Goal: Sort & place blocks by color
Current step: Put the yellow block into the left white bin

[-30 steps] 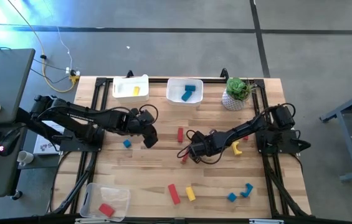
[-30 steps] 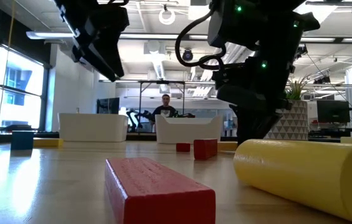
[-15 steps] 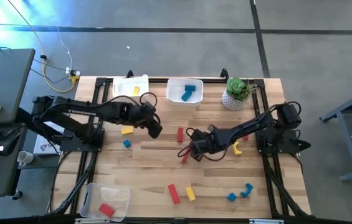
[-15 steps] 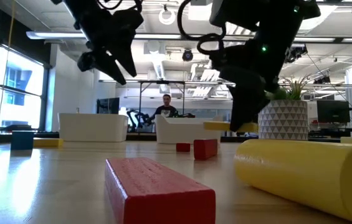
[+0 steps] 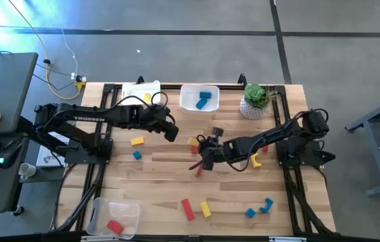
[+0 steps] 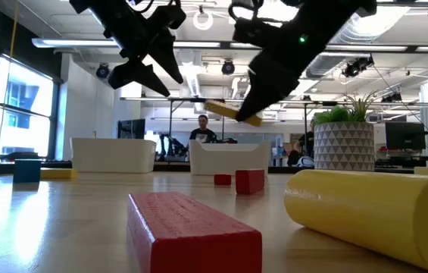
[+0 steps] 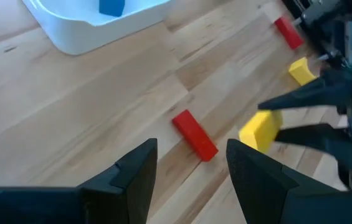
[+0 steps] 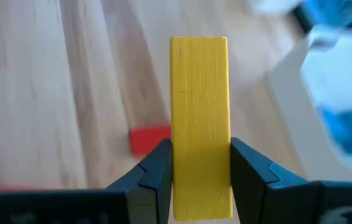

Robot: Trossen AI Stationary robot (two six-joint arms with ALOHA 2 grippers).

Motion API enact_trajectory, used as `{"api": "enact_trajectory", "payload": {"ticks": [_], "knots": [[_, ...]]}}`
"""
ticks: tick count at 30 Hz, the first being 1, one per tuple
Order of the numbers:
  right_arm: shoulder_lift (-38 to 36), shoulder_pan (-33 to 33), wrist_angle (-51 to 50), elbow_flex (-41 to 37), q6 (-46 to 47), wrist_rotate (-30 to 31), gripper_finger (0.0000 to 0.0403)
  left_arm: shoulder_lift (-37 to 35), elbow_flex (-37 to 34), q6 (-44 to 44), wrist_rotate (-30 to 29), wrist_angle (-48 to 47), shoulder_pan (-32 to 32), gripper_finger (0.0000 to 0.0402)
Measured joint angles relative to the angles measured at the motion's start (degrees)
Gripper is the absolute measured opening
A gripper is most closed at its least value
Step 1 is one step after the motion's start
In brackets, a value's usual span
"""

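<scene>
My right gripper (image 5: 200, 145) is shut on a yellow bar block (image 8: 199, 93), held above the middle of the table; the block also shows in the low view (image 6: 232, 112) and the left wrist view (image 7: 260, 130). My left gripper (image 5: 171, 132) is open and empty, hovering just left of it above a red bar (image 7: 194, 134) that lies flat on the wood. Other red, yellow and blue blocks lie flat on the table: yellow (image 5: 137, 141), blue (image 5: 136, 155), red (image 5: 187, 209), yellow (image 5: 205, 209). My right gripper pinches the yellow bar's two long sides (image 8: 179, 165) between its two fingers, near one end. The fingers lie along the bar, whose free end juts out past the fingertips. The bar is lifted clear of the table and tilted in the low view.
White bins stand at the far edge: one holding a yellow block (image 5: 140, 94), one holding blue blocks (image 5: 199, 97). A third bin (image 5: 116, 215) with a red block is at the near left. A potted plant (image 5: 257, 101) stands far right. Blue blocks (image 5: 265, 205) and a yellow curved piece (image 5: 255, 159) lie on the right.
My right gripper has risen from the table with the yellow bar and gone toward the far edge; the bar is now lifted clear and tilted. My left gripper has gone toward the far edge and the right, staying open.
</scene>
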Motion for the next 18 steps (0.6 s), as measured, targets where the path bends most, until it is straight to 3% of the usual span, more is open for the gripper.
{"api": "enact_trajectory", "payload": {"ticks": [5,18], "knots": [[0.0,-1.2,6.9,0.0,-8.1,2.2,0.0101,0.0,0.0,0.0,0.0,1.2,0.3,0.0180],[0.0,-6.1,15.0,0.0,-10.8,2.2,0.0101,0.0,0.0,-0.1,0.4,5.6,0.2,0.0180]]}}
